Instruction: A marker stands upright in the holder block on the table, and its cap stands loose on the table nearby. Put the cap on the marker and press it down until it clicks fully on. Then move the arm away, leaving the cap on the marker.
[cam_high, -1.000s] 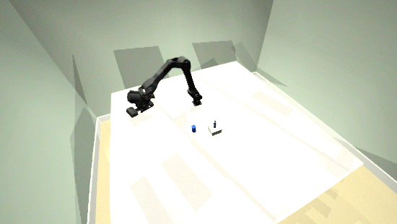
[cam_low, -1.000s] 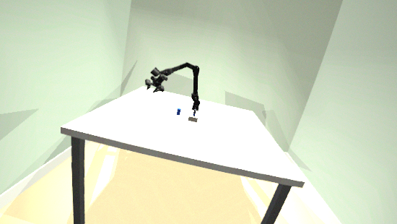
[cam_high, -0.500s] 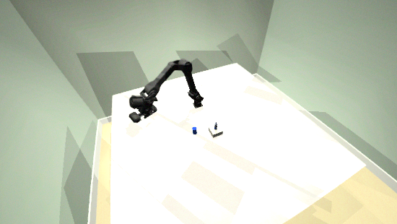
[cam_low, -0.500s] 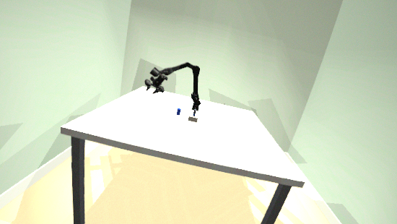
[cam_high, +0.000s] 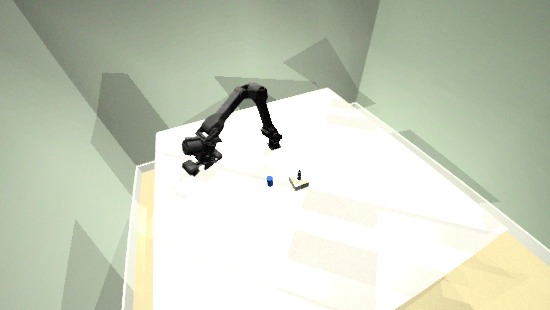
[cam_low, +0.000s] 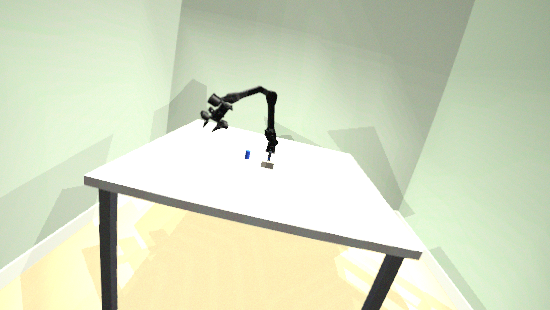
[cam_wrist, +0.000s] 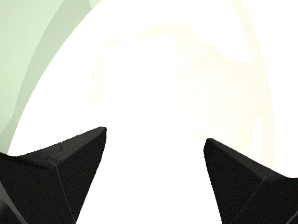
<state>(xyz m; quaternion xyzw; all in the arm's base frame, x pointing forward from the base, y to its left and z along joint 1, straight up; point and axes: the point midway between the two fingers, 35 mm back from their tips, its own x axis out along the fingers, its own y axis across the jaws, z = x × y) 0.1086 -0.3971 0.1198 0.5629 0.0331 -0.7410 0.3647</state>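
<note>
A dark marker (cam_high: 299, 175) (cam_low: 269, 157) stands upright in the small pale holder block (cam_high: 300, 185) (cam_low: 267, 165). The blue cap (cam_high: 270, 181) (cam_low: 247, 154) stands on the table to the left of the block in the top and exterior views, apart from it. My gripper (cam_high: 202, 168) (cam_low: 210, 128) (cam_wrist: 157, 139) is open and empty, raised at the far left end of the arm. It is well away from both the cap and the marker. The wrist view shows only the two black fingers, the bright table and a bit of wall; neither cap nor marker shows there.
The arm's base (cam_high: 273, 144) (cam_low: 270, 148) stands on the white table (cam_high: 225, 225) (cam_low: 200, 180) behind the holder block. The arm arches up from it to the left. Green walls stand around the table, and glare and shadow patches lie on its top.
</note>
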